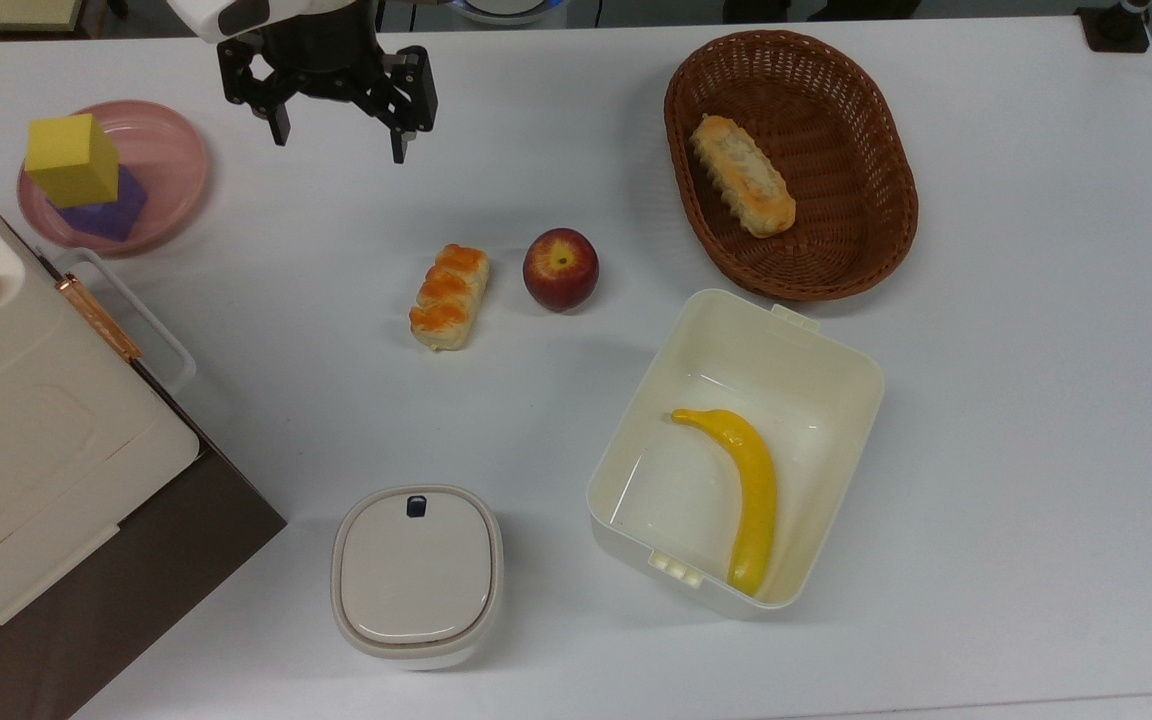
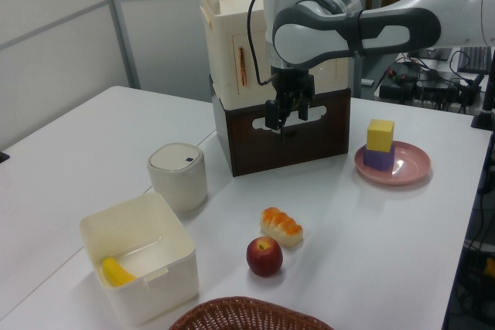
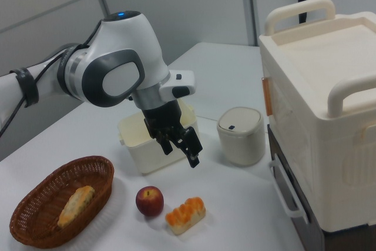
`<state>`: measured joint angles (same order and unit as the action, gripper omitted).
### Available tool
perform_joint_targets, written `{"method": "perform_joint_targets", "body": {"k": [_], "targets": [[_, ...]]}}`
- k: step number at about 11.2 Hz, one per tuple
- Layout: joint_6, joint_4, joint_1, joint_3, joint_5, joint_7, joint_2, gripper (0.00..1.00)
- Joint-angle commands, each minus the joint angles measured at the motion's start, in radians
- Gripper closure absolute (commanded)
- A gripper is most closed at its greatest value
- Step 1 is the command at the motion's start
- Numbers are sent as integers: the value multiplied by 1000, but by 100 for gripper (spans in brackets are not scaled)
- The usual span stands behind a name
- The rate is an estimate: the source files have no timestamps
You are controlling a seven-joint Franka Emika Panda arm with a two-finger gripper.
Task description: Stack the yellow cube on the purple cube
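Note:
The yellow cube (image 1: 71,160) sits on top of the purple cube (image 1: 108,212), slightly turned against it, both on a pink plate (image 1: 174,150) at the top view's left. The stack also shows at the left view's right: yellow cube (image 2: 380,134), purple cube (image 2: 378,158), plate (image 2: 414,166). My gripper (image 1: 338,140) hangs open and empty above the table, to the top view's right of the plate and well apart from the cubes. It also appears raised in the left view (image 2: 287,119) and the right view (image 3: 181,153).
A pastry (image 1: 449,296) and an apple (image 1: 560,269) lie mid-table. A wicker basket (image 1: 866,260) holds a bread roll (image 1: 742,175). A white open box (image 1: 836,350) holds a banana (image 1: 751,490). A lidded canister (image 1: 416,575) stands near the open box, and a tall white cabinet (image 1: 16,430) stands near the plate.

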<state>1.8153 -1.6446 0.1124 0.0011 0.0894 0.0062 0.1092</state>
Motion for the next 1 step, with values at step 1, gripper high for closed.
{"method": "perform_joint_targets", "body": {"k": [1], "targets": [[-11, -21, -22, -9, -5, 18, -23, 0]]}}
